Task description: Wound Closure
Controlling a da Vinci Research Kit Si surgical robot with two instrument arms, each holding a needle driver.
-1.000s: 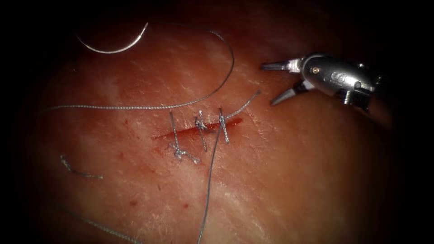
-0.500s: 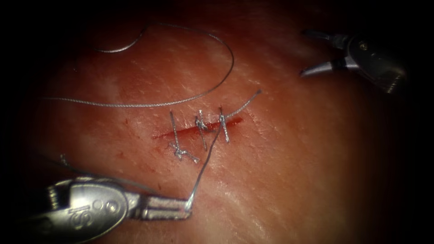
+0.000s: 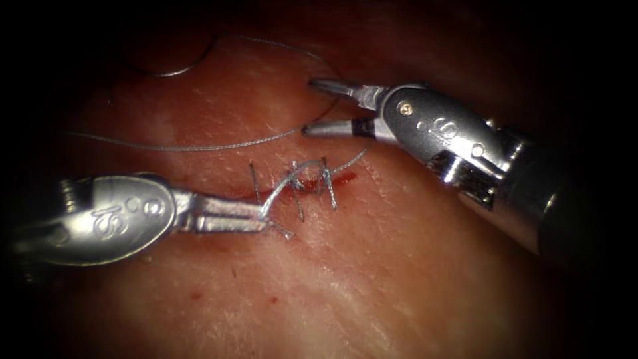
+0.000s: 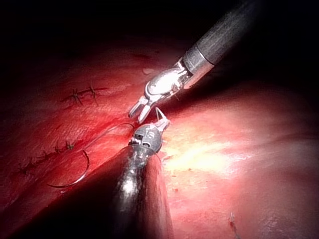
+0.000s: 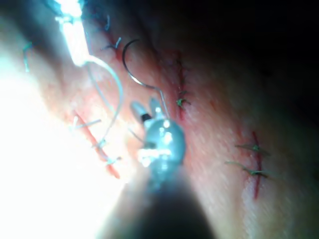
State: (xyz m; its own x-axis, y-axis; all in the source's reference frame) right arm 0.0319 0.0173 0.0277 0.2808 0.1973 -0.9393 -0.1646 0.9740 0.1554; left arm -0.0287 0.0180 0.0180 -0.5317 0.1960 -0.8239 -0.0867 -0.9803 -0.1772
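The pale pink, red-stained slab of pork tissue (image 3: 412,279) carries a short red cut (image 3: 302,189) at its middle, crossed by three grey stitches.

The right arm's silver needle driver (image 3: 318,106) lies above and to the right of the cut, its tip pointing left. Its fingers stand moderately apart and hold nothing — a strand of thread passes between them without being gripped. The left wrist view shows this tool (image 4: 138,110) spread in the same way, just above the other tool's tip.

The left arm's silver needle driver (image 3: 266,219) is held above the tissue at the left of the cut, its tip clear of the cut. Its fingers are closed on the thin grey braided thread (image 3: 282,183), which rises from the tip in a short arc to the right-hand stitch.

A longer run of that thread sweeps left from the cut and loops round above it toward the slim curved steel needle (image 3: 176,68). The needle lies loose on the tissue well above and to the left of the cut — not in the tissue, and held by neither tool.
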